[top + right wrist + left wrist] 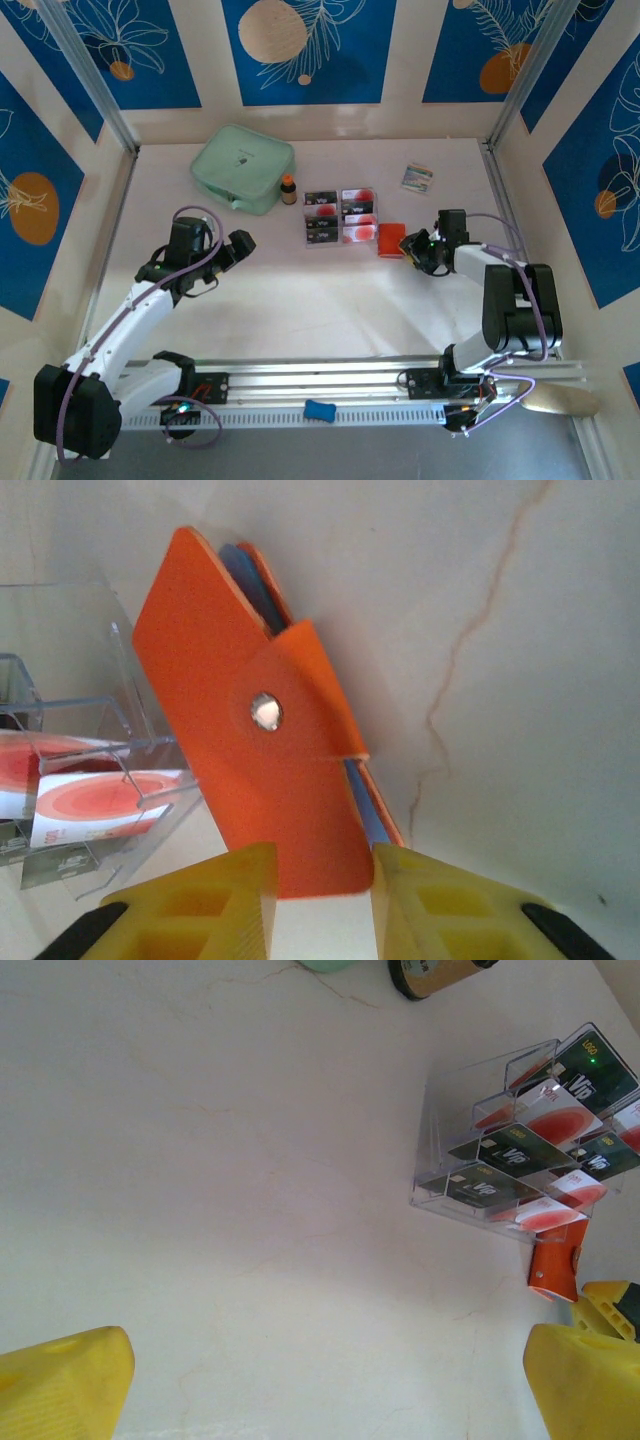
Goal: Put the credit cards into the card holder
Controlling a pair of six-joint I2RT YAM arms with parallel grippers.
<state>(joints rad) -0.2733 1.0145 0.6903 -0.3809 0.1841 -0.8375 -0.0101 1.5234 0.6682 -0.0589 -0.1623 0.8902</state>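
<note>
The credit cards [340, 215] stand in a clear acrylic rack [450, 1150] at the table's middle, black ones and pale ones with red round marks [545, 1125]. Just right of the rack is the orange-red card holder [391, 240], snapped closed, its silver button [266, 711] facing the right wrist camera. My right gripper [322, 880] is closing on the card holder's near end [300, 820], one yellow finger on each side. My left gripper [240, 245] hovers open over bare table left of the rack, its yellow fingers [60, 1385] far apart with nothing between them.
A mint-green zip pouch [243, 168] lies at the back left with a small brown bottle [288, 189] beside it. A small multicoloured packet [418, 178] sits at the back right. A blue object [320, 409] rests on the front rail. Walls enclose the table.
</note>
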